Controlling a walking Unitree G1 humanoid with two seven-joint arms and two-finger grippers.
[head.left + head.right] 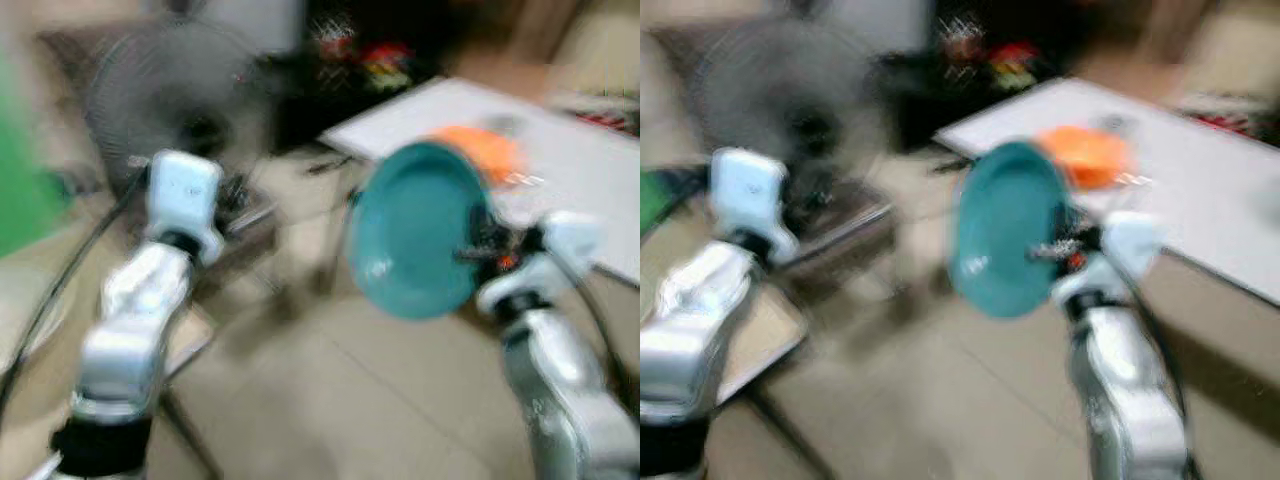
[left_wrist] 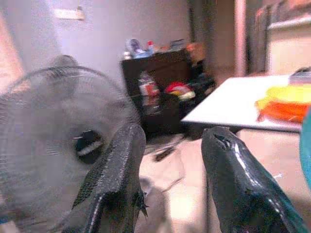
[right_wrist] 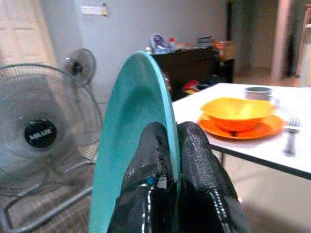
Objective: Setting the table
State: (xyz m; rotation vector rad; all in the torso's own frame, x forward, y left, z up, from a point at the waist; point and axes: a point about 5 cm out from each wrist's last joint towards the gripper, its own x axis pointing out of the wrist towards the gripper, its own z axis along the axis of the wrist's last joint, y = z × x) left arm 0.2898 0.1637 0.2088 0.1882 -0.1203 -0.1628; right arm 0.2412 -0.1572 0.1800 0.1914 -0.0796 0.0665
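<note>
Plate [image 3: 131, 145], clamped on edge in right hand [image 3: 172, 160]: carry level toward surface [image 1: 580, 160] at two o'clock, clear of bowl [image 3: 238, 112]; left hand [image 2: 170, 179] apart, empty.

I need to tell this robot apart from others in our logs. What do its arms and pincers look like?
Both arms are shiny silver with pale, boxy wrist housings and black cables trailing behind them. The left pincer and right pincer each have two long, glossy black fingers with mesh-textured pads.
</note>
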